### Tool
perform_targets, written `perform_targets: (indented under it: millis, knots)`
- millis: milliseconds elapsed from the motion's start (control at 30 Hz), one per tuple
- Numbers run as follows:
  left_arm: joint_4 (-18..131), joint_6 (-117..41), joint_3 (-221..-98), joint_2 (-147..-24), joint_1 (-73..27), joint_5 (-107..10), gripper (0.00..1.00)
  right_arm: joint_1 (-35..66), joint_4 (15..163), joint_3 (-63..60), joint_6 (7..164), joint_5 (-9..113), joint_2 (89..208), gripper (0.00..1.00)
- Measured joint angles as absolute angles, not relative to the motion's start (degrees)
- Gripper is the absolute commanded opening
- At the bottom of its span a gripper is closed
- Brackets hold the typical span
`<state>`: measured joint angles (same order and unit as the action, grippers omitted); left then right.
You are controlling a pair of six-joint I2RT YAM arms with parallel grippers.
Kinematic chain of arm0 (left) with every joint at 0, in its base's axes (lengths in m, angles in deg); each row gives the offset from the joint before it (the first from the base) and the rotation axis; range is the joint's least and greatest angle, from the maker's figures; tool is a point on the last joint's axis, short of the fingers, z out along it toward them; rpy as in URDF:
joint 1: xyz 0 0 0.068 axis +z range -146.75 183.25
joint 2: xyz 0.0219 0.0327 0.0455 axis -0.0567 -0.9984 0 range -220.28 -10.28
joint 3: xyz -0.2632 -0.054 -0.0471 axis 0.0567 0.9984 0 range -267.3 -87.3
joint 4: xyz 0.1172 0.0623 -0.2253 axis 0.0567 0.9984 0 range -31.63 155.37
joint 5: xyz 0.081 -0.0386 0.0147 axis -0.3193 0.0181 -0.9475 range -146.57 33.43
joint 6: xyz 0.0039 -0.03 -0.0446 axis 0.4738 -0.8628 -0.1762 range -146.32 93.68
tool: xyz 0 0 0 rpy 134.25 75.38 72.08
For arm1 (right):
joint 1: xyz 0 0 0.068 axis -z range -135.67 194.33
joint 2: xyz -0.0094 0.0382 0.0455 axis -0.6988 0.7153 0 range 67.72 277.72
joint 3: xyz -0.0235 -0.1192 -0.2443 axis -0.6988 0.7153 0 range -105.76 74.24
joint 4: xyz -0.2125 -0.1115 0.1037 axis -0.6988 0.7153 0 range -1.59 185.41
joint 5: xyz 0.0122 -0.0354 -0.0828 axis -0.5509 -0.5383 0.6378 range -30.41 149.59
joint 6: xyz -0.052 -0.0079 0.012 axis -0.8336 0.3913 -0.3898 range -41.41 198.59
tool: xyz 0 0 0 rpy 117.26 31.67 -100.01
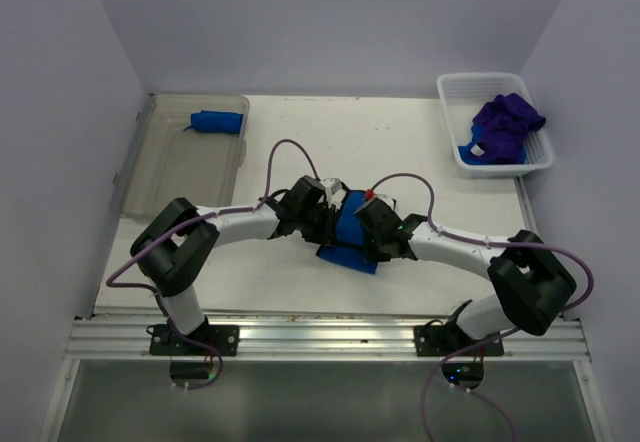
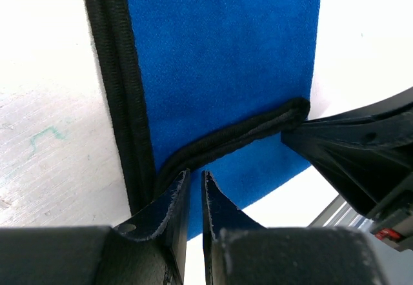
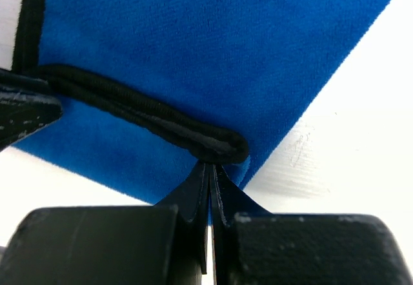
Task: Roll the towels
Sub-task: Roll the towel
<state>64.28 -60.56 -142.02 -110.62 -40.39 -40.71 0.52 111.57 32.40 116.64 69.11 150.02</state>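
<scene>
A royal blue towel (image 1: 349,224) with dark edging lies on the white table between the two arms. Its near end is folded over, so the dark hem runs across the blue in the left wrist view (image 2: 219,53) and the right wrist view (image 3: 213,46). My left gripper (image 1: 326,224) (image 2: 195,172) is pinched on the folded hem's left corner, with a thin slit between its fingers. My right gripper (image 1: 373,237) (image 3: 211,164) is shut on the hem's right corner. A rolled blue towel (image 1: 217,121) lies in the clear bin. Purple towels (image 1: 505,122) fill the white basket.
The clear plastic bin (image 1: 170,177) stands at the back left. The white basket (image 1: 470,87) stands at the back right, with a bit of blue cloth under the purple ones. An aluminium rail (image 1: 330,334) runs along the near table edge. White walls close in both sides.
</scene>
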Motion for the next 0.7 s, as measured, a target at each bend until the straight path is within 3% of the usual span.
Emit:
perform_targets:
  millis: [400,600,700]
  knots:
    - [67.86,-61.74,-142.22,-105.20,-40.08,-45.22,0.20,0.33,103.13,38.32,122.49,66.62,147.09,0.00]
    - [76.78,-63.90,-147.77,-97.37,-38.24,-54.94,0.22,-5.31,99.75,37.01,127.15,61.05,149.21,0.00]
    - [81.76,-64.82,-150.87,-94.77,-36.96,-60.76,0.23,-6.84,102.00,32.70,125.18,60.39,149.96,0.08]
